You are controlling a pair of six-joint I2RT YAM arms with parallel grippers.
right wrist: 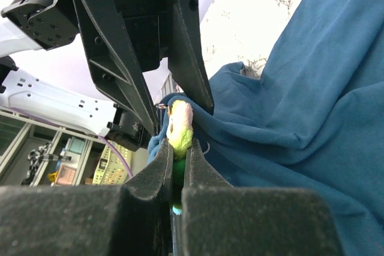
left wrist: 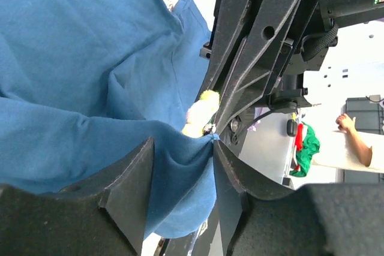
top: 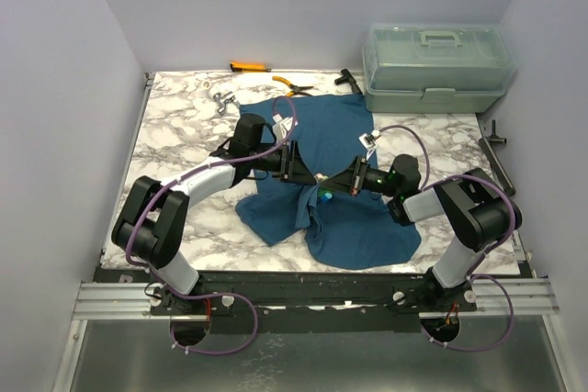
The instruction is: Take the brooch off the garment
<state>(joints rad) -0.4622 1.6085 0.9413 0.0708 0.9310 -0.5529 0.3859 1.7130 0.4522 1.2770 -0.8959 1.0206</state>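
Observation:
The dark teal garment (top: 349, 130) lies rumpled on the marble table, and a fold of it is lifted between the two arms. My right gripper (right wrist: 178, 148) is shut on the brooch (right wrist: 180, 125), a small yellow and green bead cluster that still sits against the cloth. The left wrist view shows the brooch (left wrist: 201, 109) as a pale yellow lump at the right gripper's tips. My left gripper (left wrist: 183, 143) faces it tip to tip. Its jaws stand apart, and a loose fold of the garment (left wrist: 90, 58) drapes between them. From above, the left gripper (top: 308, 174) and right gripper (top: 335, 183) meet over the shirt's middle.
A translucent lidded toolbox (top: 436, 66) stands at the back right. Orange-handled pliers (top: 294, 89), another orange-handled tool (top: 248, 67), a metal piece (top: 220, 100) and a black tool (top: 347, 80) lie along the back edge. A black bar (top: 496, 149) lies at the right edge.

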